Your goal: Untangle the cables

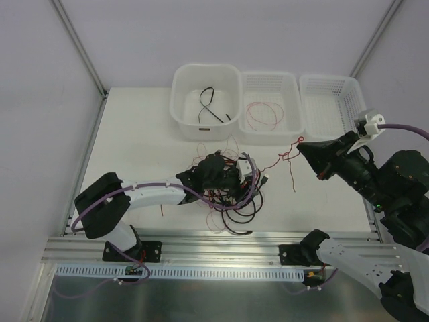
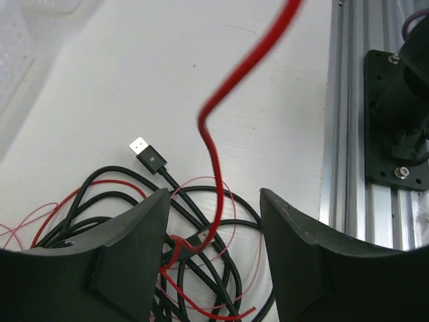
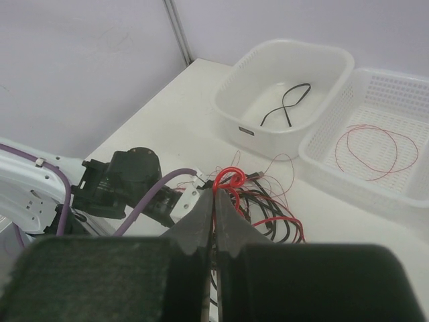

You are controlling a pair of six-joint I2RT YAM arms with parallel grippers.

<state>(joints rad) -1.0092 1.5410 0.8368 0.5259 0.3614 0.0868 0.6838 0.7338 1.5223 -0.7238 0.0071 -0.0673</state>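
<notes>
The cables (image 1: pixel 234 201) lie in one loose heap at the middle of the worktop (image 1: pixel 134 147), just in front of the tub (image 1: pixel 179 114) and the basket (image 1: pixel 285 90), each of which already has a strand in it. The heap is light and limp. The black cables (image 2: pixel 175 188) are thicker and springy, keep their coils, and one ends in a small plug (image 2: pixel 149 155) likely to snag in a loop. The red wire (image 2: pixel 213 154) is thin, smooth and easily kinked, so it probably slips unless pinched firmly. A free end or a single raised strand looks like the best place to hold, not the knotted middle. The right gripper (image 3: pixel 216 201) is pinched shut on a red wire loop, lifted off to the right of the heap. The left gripper (image 2: pixel 214 225) hangs low over the heap with its jaws apart, a red strand running up between them without touching either.
</notes>
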